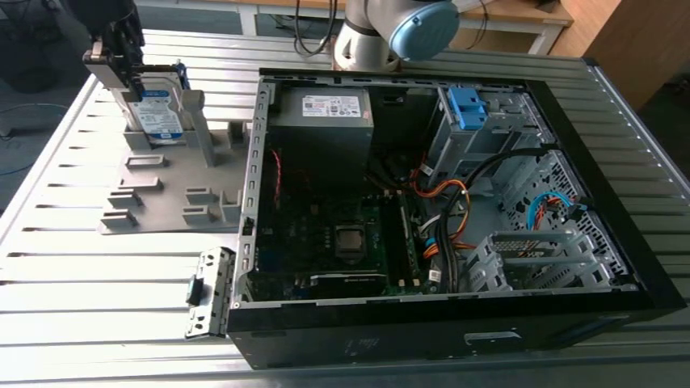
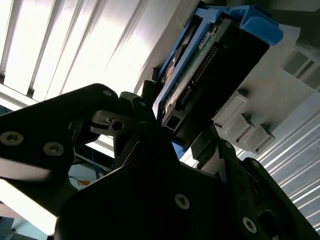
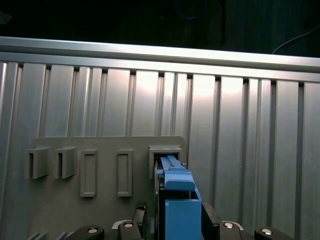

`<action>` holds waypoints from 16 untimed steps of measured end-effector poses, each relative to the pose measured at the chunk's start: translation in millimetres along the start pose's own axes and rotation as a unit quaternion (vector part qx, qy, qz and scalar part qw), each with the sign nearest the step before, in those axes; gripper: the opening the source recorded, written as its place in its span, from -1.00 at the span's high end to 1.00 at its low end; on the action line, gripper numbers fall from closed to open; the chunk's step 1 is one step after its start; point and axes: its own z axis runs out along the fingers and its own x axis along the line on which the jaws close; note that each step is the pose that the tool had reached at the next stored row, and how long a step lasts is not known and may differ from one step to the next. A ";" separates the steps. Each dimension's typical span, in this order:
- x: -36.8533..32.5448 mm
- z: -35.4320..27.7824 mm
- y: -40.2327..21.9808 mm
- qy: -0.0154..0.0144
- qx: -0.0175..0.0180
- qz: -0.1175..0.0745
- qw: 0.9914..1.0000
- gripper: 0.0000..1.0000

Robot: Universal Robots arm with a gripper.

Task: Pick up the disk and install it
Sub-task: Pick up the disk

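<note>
Now | one disk upright in grey stand | one end effector around it, not yet closed

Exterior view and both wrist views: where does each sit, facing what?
Exterior view: off the arm, high, looking down on table, open computer case, grey fixture; arm and gripper show.
Second wrist view: at the wrist, looking past the gripper body at the disk's connector end.
First wrist view: at the wrist, facing fixture, table, disk's blue bracket; gripper shows.
Shared: all three show the disk.

Flat silver blue-bracketed hard drive, ten o'clock in exterior view: lower end hidden inside grey plastic holder.
</note>
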 end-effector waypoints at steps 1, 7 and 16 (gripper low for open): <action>0.0 0.0 0.0 0.000 0.000 0.000 1.000 -0.08; 0.0 0.2 0.0 0.000 0.000 0.000 1.000 0.27; 0.0 1.2 -0.1 0.000 0.000 0.000 1.000 0.27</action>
